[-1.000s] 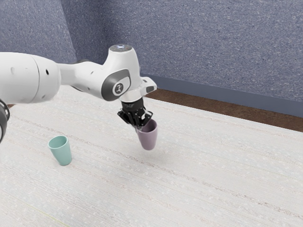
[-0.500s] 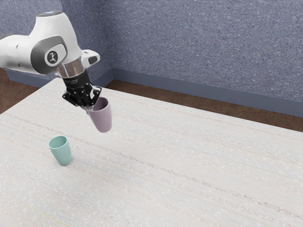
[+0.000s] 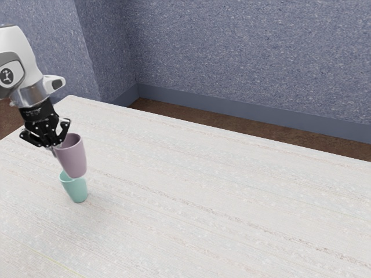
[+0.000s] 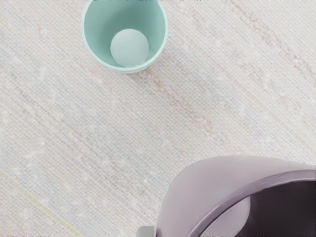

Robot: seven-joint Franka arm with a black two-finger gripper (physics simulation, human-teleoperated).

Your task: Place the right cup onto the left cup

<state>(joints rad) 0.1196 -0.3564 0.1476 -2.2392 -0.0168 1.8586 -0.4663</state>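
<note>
Gripper: the black two-finger gripper (image 3: 55, 145) is closed on the mauve cup, gripping it near the rim; whether one finger is inside it I cannot tell.
Mauve cup (image 3: 74, 160): raised above the table (image 3: 203, 191), mouth up, hanging from the fingertips and reaching out from them toward the exterior view's right.
Teal cup (image 3: 76, 190): upright on the table, its rim partly behind the mauve cup in the exterior view.
Gap between cups: the wrist view shows them apart, with tabletop between and the teal cup's mouth open.
</note>
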